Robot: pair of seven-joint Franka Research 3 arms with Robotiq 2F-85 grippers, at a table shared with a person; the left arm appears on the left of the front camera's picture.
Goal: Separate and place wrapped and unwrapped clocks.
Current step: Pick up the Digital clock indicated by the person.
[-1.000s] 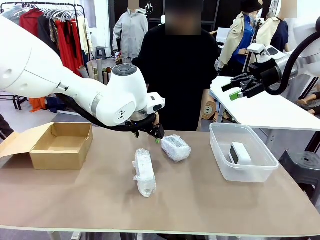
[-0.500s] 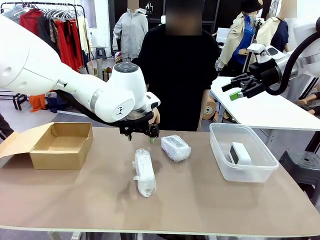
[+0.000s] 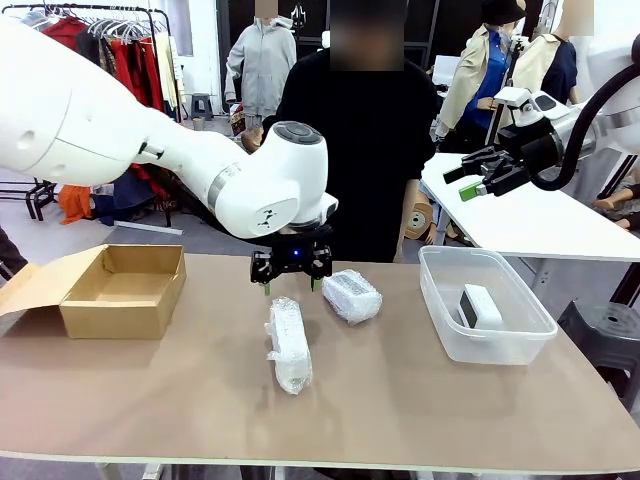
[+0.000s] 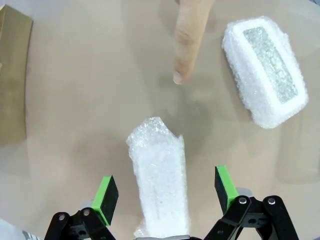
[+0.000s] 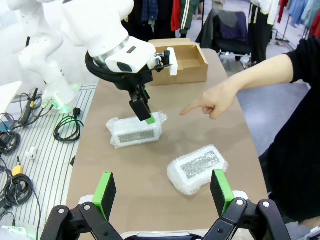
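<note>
Hovering wide open and empty, our left claw (image 3: 290, 287) hangs above the long wrapped clock (image 3: 288, 345), which lies centre-frame on the bench (image 3: 400, 400). We judge loose film may slip or snag on closing; a person's finger (image 4: 189, 45) points just beyond. Right claw (image 3: 460, 182) gapes empty, upper right.

The long bundle (image 3: 288, 345) is whitish, bubbly; squat bundle (image 3: 351, 295) whitish, grey showing through; bare block (image 3: 485, 300) white; cardboard box (image 3: 125, 290) brown

Long bundle (image 4: 159, 185), squat bundle (image 4: 265, 70): crinkly bubble film. Table (image 3: 450, 400) matt. Box (image 3: 125, 305) cardboard.
</note>
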